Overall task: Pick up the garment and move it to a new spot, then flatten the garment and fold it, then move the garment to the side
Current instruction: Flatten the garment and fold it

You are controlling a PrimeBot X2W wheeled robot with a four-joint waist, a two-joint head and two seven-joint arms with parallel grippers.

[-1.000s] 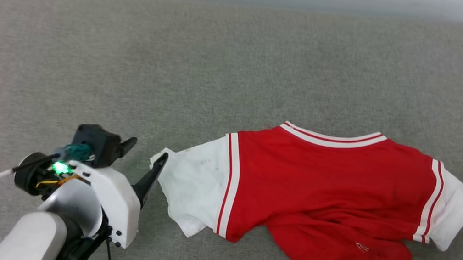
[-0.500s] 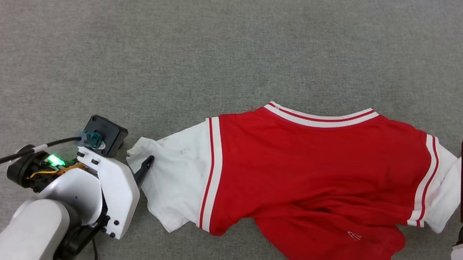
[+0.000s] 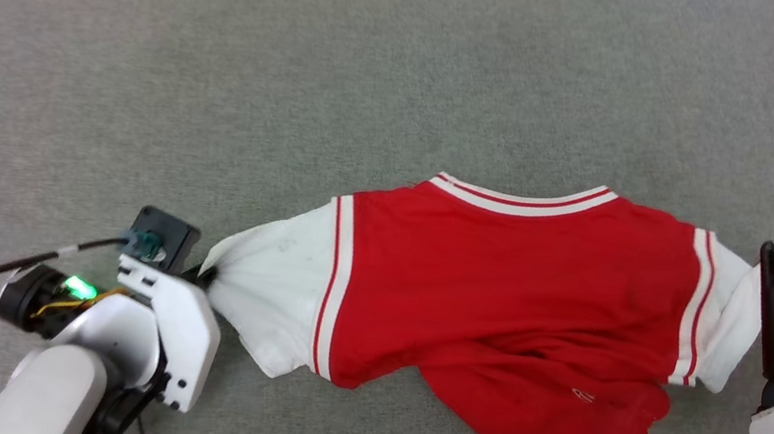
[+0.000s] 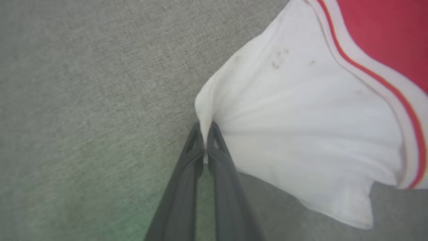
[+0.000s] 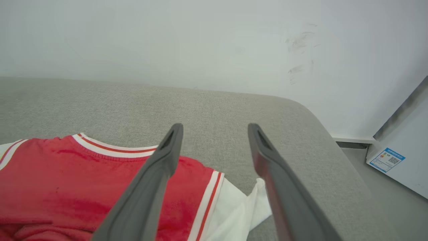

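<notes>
Grey cushion [image 3: 376,91], garment [image 3: 500,289] between left fingers [image 4: 185,174]

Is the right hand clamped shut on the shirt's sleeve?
No, the right hand has its fingers wide apart over the shirt, not pinching its white sleeve.

This looks like a lived-in domestic room, a bedroom or sitting room, though the exact kind cannot be told. A broad padded surface [image 5: 234,110] covered in grey woven upholstery, with a rounded corner like a sofa or mattress, stands against a plain white wall [image 5: 167,40] that bears dark scuff marks [image 5: 299,53]. A pale skirting board [image 5: 354,144] meets a grey floor [image 5: 394,207]. Beside it stands a white appliance [image 5: 413,147] with a blue rating label [image 5: 387,160]. The garment [image 3: 501,282], a red jersey, lies on the upholstery.
</notes>
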